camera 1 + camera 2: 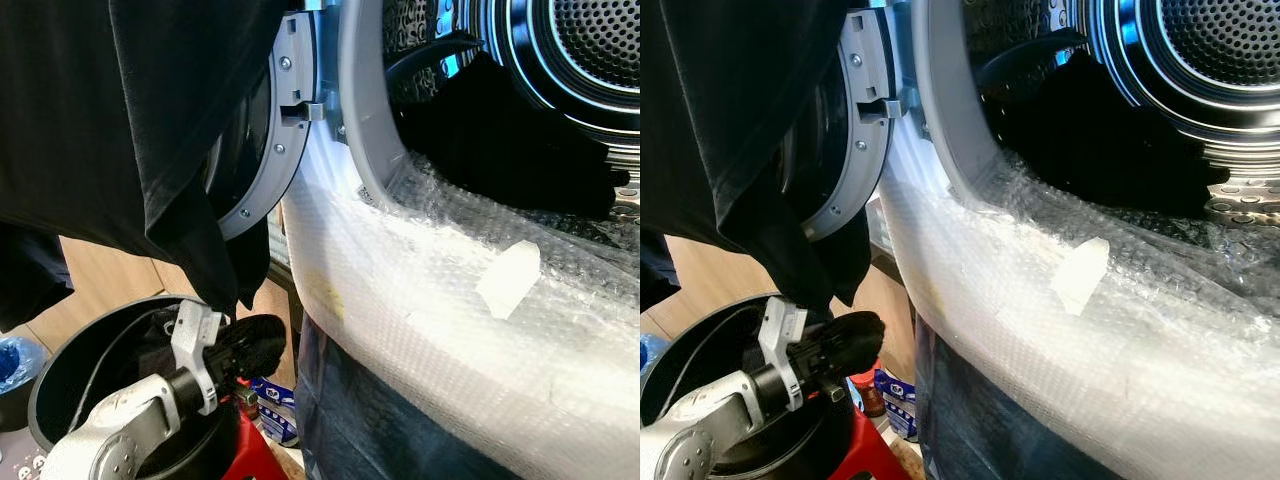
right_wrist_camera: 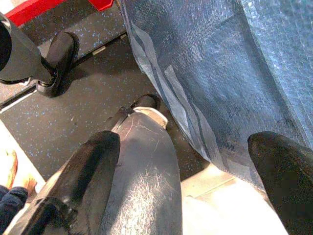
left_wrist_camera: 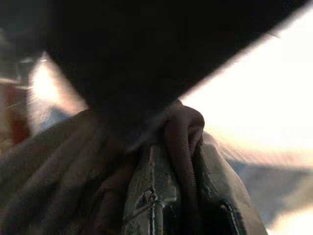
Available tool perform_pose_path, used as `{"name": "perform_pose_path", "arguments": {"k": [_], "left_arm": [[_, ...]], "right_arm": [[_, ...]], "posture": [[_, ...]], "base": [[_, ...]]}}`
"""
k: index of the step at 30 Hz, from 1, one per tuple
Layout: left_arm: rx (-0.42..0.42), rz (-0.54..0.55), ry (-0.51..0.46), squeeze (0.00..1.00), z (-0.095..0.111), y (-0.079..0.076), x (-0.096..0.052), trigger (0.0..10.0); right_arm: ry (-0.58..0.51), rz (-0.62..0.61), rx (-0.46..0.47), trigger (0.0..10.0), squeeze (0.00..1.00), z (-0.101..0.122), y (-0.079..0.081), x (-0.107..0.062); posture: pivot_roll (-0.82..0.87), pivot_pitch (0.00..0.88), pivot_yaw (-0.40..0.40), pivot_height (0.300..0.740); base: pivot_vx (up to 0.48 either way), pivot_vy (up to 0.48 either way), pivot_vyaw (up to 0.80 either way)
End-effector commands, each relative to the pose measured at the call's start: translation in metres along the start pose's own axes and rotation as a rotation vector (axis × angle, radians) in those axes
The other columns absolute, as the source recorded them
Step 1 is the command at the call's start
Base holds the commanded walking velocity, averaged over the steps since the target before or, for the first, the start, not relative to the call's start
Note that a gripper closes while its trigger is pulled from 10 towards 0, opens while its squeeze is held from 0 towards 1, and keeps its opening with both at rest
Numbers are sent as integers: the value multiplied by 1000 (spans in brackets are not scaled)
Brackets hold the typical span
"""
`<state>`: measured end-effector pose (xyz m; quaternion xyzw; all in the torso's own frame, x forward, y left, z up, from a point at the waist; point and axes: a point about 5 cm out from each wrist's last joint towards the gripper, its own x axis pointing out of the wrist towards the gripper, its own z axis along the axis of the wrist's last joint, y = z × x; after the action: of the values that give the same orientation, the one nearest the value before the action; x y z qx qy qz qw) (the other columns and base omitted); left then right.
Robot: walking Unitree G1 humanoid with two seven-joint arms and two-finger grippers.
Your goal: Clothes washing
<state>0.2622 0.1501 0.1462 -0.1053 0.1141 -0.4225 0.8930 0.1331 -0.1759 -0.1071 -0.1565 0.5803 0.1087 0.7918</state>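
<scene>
2 head views show the same scene: the left gripper [image 1: 250, 345] sits low on the robot's left, just above a black laundry basket [image 1: 45, 385], with a black garment [image 1: 150, 130] hanging down near it as a long dark sheet across the upper left. The garment's lowest fold hangs near the fingers, which hold another dark cloth; the garment's long axis runs roughly vertical, rising above the gripper. The washing machine drum [image 1: 590, 50] lies up and to the right of that gripper, beyond the open door [image 1: 265, 150] and the bubble wrap [image 1: 450, 320] taped over the machine's lower front; dark cloth already lies inside the opening. In the right eye view the same gripper [image 1: 845, 340] appears beside a red stool [image 1: 875, 455]. The left wrist view, blurred and dim, shows the 2 fingers [image 3: 146, 196] pressed together on a bunched fold of that other cloth. The right wrist view looks down past the right gripper [image 2: 186, 166], whose fingers stand spread wide with nothing between them, at a blue tarp [image 2: 230, 73] and speckled dark floor [image 2: 88, 93]. My judgement: the left arm is the one at work, and the load must travel up and rightward over the wrapped lip into the drum.
</scene>
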Motion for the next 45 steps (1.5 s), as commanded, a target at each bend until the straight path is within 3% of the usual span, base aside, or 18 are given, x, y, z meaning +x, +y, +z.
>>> {"name": "perform_pose_path", "arguments": {"k": [1,3,7,10,12,13,16,21,24,29,32,36,40,45], "left_arm": [[34,-110,-12,0,6,-11,11,0],[36,-152,0,0,7,-12,20,0],[34,-330,63,0,-4,-30,52,0],[23,-380,87,0,-10,-37,62,0],[30,-472,143,0,-22,-52,78,0],[30,-472,143,0,-22,-52,78,0],[33,-609,236,0,-43,-74,91,0],[111,-585,350,0,-70,-77,96,0],[92,-608,335,0,-71,-85,99,0],[85,-598,324,0,-73,-88,100,0],[87,-507,317,0,-75,-75,97,0],[86,-387,309,0,-73,-49,76,0],[95,-332,328,0,-74,-35,59,0],[93,-318,346,0,-74,-28,42,0]], "right_arm": [[8,6,-4,10000,0,0,2,0],[8,6,-3,10000,0,0,3,0],[6,3,10,10000,0,0,2,0],[7,1,15,10000,0,0,2,0],[7,-3,31,10000,0,-1,1,0],[7,-3,31,10000,0,-1,1,0],[23,-5,27,10000,0,-8,0,0],[33,-6,18,10000,0,-12,0,0],[34,-5,18,10000,0,-13,0,0],[30,-5,22,10000,0,-12,0,0],[25,-4,17,10000,0,-12,0,0],[11,1,-32,10000,0,-12,-5,-1],[-30,45,-22,10000,0,-8,-9,-2],[-94,190,-149,10000,0,10,-15,-4]], "posture": [[175,0,19,740],[169,0,22,740],[149,0,29,740],[133,0,32,740],[113,0,37,740],[113,0,37,740],[110,0,30,740],[120,0,32,740],[123,0,30,740],[122,0,33,740],[115,0,38,740],[139,0,22,740],[140,0,18,740],[124,0,19,740]], "base": [[0,0,0],[0,0,0],[0,0,0],[0,0,0],[0,0,0],[0,0,0],[0,0,0],[0,0,0],[0,0,0],[0,0,0],[0,0,0],[0,0,0],[0,0,0],[0,0,0]]}}
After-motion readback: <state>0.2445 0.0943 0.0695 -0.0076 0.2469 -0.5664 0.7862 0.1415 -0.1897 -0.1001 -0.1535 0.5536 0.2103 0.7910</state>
